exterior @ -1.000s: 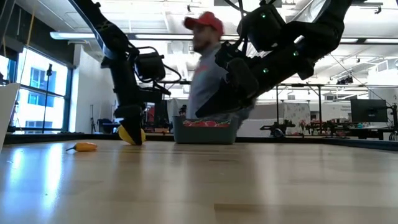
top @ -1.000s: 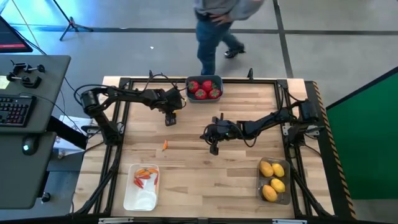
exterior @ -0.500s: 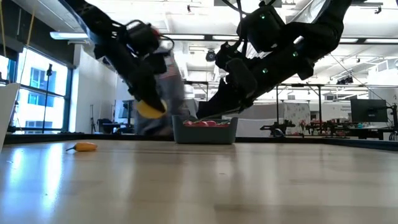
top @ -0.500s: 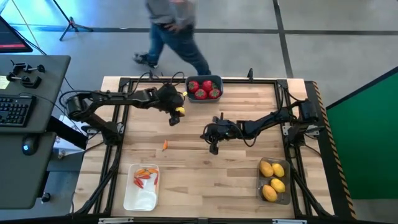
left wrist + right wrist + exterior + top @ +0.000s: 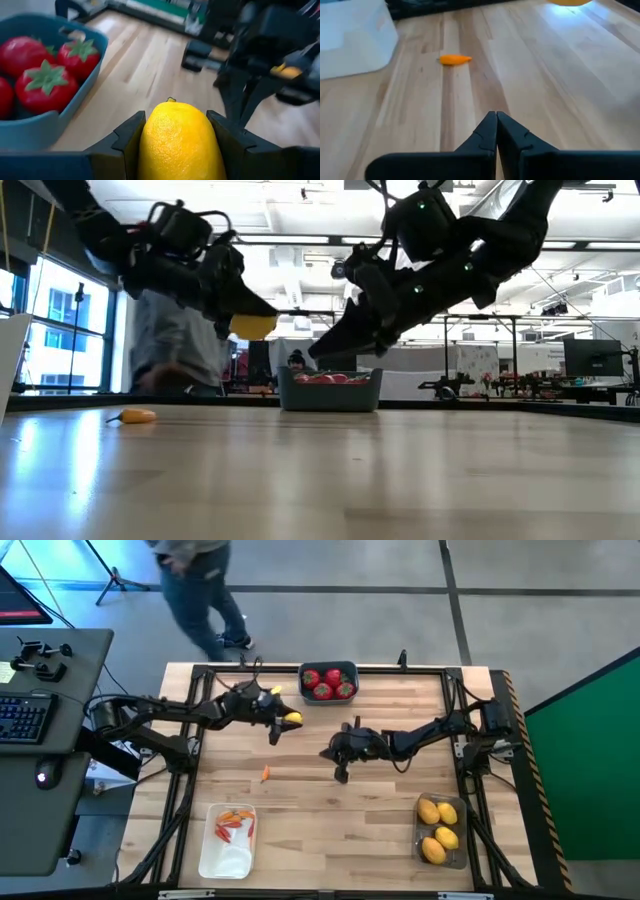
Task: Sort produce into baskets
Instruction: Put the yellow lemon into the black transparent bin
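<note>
My left gripper (image 5: 288, 721) is shut on a yellow lemon (image 5: 292, 719), held in the air near the far left of the table, beside the dark blue basket (image 5: 328, 665) of round red produce (image 5: 44, 82). My right gripper (image 5: 341, 776) hangs shut over the table's middle with nothing in it. A small orange piece (image 5: 265, 774) lies loose on the wood. The white basket (image 5: 225, 860) at the near left holds orange-red pieces. The translucent basket (image 5: 418, 830) at the near right holds several lemons. My left gripper pinches the lemon's two long sides (image 5: 150, 145) between its two fingers (image 5: 131, 137). The fingers reach nearly level, slanting a little down, from the table's left. The lemon's far tip (image 5: 171, 101) juts out past the fingertips. It is lifted clear of the table (image 5: 252, 327).
A person walks on the floor beyond the table's far left corner (image 5: 200, 590). A black frame (image 5: 200, 720) runs round the table's edges. Bare wood lies between the loose orange piece and the near baskets.
My left gripper has risen from the table with the lemon, lifting it clear. It has tipped from pointing down to nearly level, toward the table's right. The person beyond the far edge has walked to the left. My right gripper has kept still.
</note>
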Robot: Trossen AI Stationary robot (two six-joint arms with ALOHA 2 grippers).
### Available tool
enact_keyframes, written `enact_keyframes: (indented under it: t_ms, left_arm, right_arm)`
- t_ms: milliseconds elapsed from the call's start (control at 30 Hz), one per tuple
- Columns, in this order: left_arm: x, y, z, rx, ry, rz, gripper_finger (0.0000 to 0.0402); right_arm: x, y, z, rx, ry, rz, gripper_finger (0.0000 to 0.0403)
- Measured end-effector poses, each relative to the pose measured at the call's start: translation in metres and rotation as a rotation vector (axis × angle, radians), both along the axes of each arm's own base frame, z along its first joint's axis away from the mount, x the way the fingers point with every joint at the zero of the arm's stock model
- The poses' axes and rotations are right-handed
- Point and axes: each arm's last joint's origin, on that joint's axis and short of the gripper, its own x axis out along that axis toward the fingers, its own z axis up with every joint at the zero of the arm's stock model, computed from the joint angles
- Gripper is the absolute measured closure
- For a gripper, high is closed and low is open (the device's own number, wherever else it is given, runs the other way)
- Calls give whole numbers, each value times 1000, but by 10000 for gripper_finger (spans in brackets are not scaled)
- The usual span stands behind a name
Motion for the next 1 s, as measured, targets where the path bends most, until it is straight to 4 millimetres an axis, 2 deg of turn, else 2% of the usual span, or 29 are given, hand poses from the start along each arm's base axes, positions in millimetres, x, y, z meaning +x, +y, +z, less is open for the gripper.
enact_keyframes:
  t_ms: [233,367,467,567,867,1000]
  left_arm:
    - [-10,-9,-5,-1,-171,-23,240]
    - [-12,-16,-7,2,-204,-44,240]
    - [-10,-22,-3,18,-248,-70,240]
    - [-8,-28,1,34,-293,-100,240]
    - [-4,-40,8,36,-364,-168,240]
    - [-4,-44,18,60,-458,-197,240]
  right_arm:
    - [1,-2,1,63,-17,-20,403]
    - [3,0,6,72,-70,5,401]
    - [7,0,12,79,-96,6,387]
    - [14,1,20,79,-124,7,353]
    - [29,9,45,22,-209,-61,187]
    - [36,9,57,-8,-250,-116,134]
